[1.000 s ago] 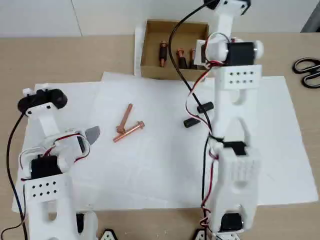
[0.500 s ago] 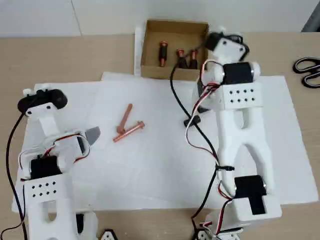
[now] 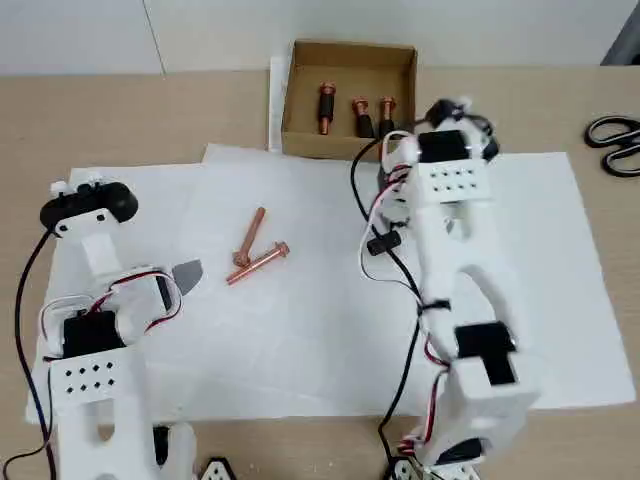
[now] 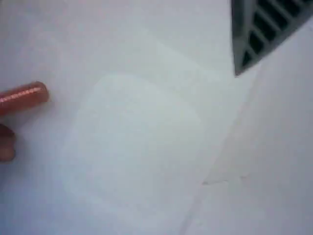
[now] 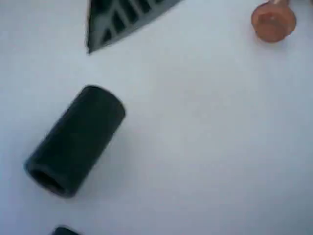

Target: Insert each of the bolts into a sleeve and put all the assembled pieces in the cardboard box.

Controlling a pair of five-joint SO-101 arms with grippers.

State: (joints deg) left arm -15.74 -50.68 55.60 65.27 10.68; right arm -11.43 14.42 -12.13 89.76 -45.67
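Two copper bolts (image 3: 256,250) lie crossed on the white paper, left of centre. One bolt's end (image 4: 24,94) shows in the left wrist view. My left gripper (image 3: 184,272) hovers low over the paper just left of the bolts. A black sleeve (image 3: 383,243) lies partly under my right arm, and in the right wrist view that sleeve (image 5: 73,142) lies on its side with a second one beside it. My right gripper (image 5: 128,18) hangs right above it. A bolt head (image 5: 273,20) shows farther off. The cardboard box (image 3: 300,100) at the back holds three assembled pieces (image 3: 356,112).
The white paper (image 3: 300,340) covers most of the table in front of the arms. Black scissors (image 3: 615,142) lie at the far right edge. Black and red cables (image 3: 375,205) hang beside the right arm, over the sleeves.
My right arm has pulled back from over the box toward the table's near side and now sits low over the sleeves. The left arm has not moved.
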